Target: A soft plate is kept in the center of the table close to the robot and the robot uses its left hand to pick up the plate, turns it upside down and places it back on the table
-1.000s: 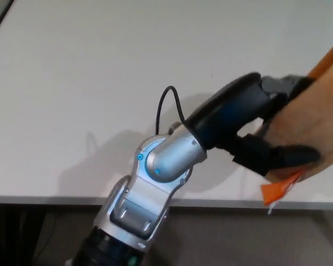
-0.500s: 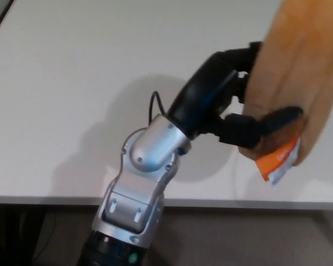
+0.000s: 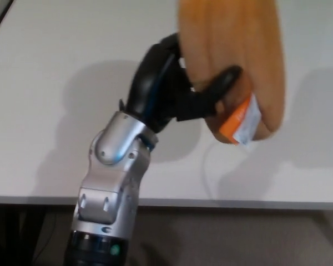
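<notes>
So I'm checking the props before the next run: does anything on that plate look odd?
Yes. The plate, held up off the table in the left hand, has an orange and white tag hanging at its lower edge. Otherwise nothing stands out.

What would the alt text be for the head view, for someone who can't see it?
The robot's left hand holds a soft orange-tan plate lifted above a white table, a finger hooked over its lower edge beside an orange and white label. Its silver forearm rises from the bottom edge.
</notes>
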### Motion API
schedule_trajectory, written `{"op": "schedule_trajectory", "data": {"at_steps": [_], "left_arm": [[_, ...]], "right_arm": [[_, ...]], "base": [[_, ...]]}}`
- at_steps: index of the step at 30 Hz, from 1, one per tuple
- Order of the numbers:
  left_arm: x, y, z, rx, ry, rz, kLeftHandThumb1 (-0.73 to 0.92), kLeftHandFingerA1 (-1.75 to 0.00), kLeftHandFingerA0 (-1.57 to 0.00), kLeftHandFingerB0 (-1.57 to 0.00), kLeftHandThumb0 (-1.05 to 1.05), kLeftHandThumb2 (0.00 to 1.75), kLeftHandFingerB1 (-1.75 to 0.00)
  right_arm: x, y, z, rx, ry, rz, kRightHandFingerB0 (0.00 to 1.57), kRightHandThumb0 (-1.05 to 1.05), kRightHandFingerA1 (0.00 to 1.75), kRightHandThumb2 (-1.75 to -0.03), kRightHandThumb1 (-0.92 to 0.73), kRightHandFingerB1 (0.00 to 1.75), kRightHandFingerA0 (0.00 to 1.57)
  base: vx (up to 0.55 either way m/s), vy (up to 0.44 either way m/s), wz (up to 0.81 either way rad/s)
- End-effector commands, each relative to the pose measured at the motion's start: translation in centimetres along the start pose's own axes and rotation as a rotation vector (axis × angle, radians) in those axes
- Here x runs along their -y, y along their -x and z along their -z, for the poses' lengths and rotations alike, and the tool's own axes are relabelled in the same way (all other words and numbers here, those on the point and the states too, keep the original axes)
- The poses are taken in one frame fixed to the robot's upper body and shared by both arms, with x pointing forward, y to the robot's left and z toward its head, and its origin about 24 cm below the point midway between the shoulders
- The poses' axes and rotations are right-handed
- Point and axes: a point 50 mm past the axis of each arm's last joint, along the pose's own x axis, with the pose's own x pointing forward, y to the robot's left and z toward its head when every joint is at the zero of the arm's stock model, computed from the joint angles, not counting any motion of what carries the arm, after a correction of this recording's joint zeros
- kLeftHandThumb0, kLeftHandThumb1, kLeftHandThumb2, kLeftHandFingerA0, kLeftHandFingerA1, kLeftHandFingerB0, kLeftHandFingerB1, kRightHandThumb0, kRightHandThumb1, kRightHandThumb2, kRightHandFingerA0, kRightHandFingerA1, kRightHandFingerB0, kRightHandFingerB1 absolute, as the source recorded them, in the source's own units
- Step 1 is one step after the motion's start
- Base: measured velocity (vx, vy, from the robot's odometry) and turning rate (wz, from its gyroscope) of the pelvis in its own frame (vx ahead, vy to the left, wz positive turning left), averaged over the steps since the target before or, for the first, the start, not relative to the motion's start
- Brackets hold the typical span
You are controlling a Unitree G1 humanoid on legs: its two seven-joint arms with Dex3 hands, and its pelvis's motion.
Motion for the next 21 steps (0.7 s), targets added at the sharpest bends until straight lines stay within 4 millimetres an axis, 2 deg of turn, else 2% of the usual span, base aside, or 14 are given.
{"op": "schedule_trajectory", "data": {"at_steps": [1, 4, 5, 9, 14, 16, 17, 18, 19, 20, 21], "left_arm": [[-5.6, 3.9, 2.6, 0.237, 1.104, -0.843, 0.54, -1.75, -0.96, -0.63, -0.25, 0.78, -1.75], [-5.8, 3.7, 2.6, 0.221, 1.1, -0.9, 0.58, -1.75, -0.96, -0.61, -0.22, 0.77, -1.75], [-5.9, 3.7, 2.6, 0.22, 1.106, -0.91, 0.62, -1.75, -0.98, -0.55, -0.24, 0.74, -1.75], [-6.3, 3.7, 2.8, 0.211, 1.14, -0.951, 0.58, -1.75, -0.97, -0.53, -0.22, 0.77, -1.75], [-6.8, 4.3, 3.4, 0.19, 1.175, -1.023, 0.62, -1.75, -0.97, -0.48, -0.24, 0.73, -1.75], [-7.2, 4.7, 3.8, 0.175, 1.207, -1.074, 0.61, -1.75, -0.97, -0.42, -0.25, 0.7, -1.75], [-7.4, 4.9, 4.1, 0.139, 1.223, -1.109, 0.69, -1.75, -0.98, -0.27, -0.27, 0.63, -1.75], [-7.5, 5.0, 4.2, 0.101, 1.234, -1.144, 0.65, -1.75, -0.95, -0.27, -0.28, 0.64, -1.21], [-7.6, 5.0, 4.2, 0.074, 1.239, -1.168, 0.65, -1.75, -0.95, -0.27, -0.28, 0.64, -1.21], [-7.7, 5.0, 4.2, 0.035, 1.231, -1.205, 0.64, -1.75, -0.95, -0.39, -0.27, 0.66, -1.07], [-7.9, 5.0, 4.2, -0.042, 1.213, -1.234, 0.53, -1.43, -1.22, -0.57, -0.41, 0.9, -1.03]], "right_arm": [[0.8, 0.1, -0.1, -0.017, 0.019, 0.019, 0.3, -0.78, 0.42, -0.68, -0.9, 0.33, 0.49], [0.7, 0.0, -0.1, -0.011, 0.013, 0.02, 0.3, -0.77, 0.42, -0.68, -0.89, 0.33, 0.49], [0.8, 0.0, -0.2, -0.009, 0.01, 0.023, 0.31, -0.77, 0.43, -0.67, -0.88, 0.33, 0.5], [0.8, -0.1, -0.2, -0.007, 0.011, 0.026, 0.29, -0.77, 0.43, -0.68, -0.89, 0.33, 0.49], [0.8, -0.1, -0.2, 0.001, 0.018, 0.025, 0.3, -0.77, 0.43, -0.67, -0.9, 0.33, 0.5], [0.8, -0.2, -0.2, -0.007, 0.011, 0.029, 0.3, -0.77, 0.43, -0.67, -0.89, 0.34, 0.5], [0.8, -0.2, -0.3, -0.001, 0.018, 0.028, 0.29, -0.77, 0.43, -0.68, -0.9, 0.34, 0.49], [0.8, -0.3, -0.3, 0.002, 0.019, 0.027, 0.29, -0.77, 0.43, -0.68, -0.9, 0.34, 0.49], [0.8, -0.3, -0.4, 0.003, 0.015, 0.028, 0.29, -0.77, 0.43, -0.68, -0.9, 0.34, 0.49], [0.8, -0.3, -0.4, 0.007, 0.019, 0.027, 0.28, -0.77, 0.43, -0.68, -0.9, 0.34, 0.49], [0.8, -0.3, -0.4, 0.01, 0.024, 0.024, 0.28, -0.77, 0.43, -0.68, -0.9, 0.34, 0.49]], "base": [[0.0, 0.0, 0.0], [0.0, 0.0, 0.0], [0.0, 0.0, 0.0], [0.0, 0.0, 0.0], [0.0, 0.0, 0.0], [0.0, 0.0, 0.0], [0.0, 0.0, 0.0], [0.0, 0.0, 0.0], [0.0, 0.0, 0.0], [0.0, 0.0, 0.0], [0.0, 0.0, 0.0]]}}
